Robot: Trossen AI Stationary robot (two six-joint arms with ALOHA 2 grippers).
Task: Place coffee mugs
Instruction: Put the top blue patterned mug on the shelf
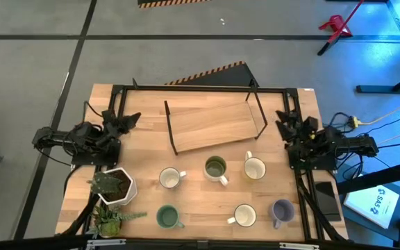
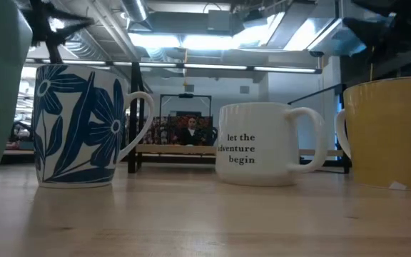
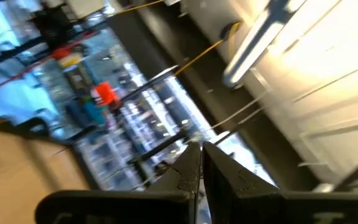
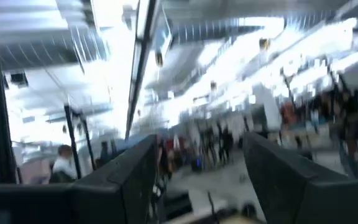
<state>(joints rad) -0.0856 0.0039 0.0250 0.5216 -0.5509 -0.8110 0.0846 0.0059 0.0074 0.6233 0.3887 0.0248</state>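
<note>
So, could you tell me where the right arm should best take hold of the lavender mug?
Probably by the rim. The lavender mug stands upright, mouth open, handle toward the table's front edge. The right gripper, open by the rack, could come straight down, one finger inside the wall and one outside, away from the handle.

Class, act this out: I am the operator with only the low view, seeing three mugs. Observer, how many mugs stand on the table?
Observer: Six, in two rows; the round lavender ceramic mug ends the row farther from the tray.
Operator: Where are the grippers?
Observer: Left gripper and right gripper flank the wooden tray with black metal frame, away from the mugs.
Operator: Open?
Observer: Left shut, right open.
</note>
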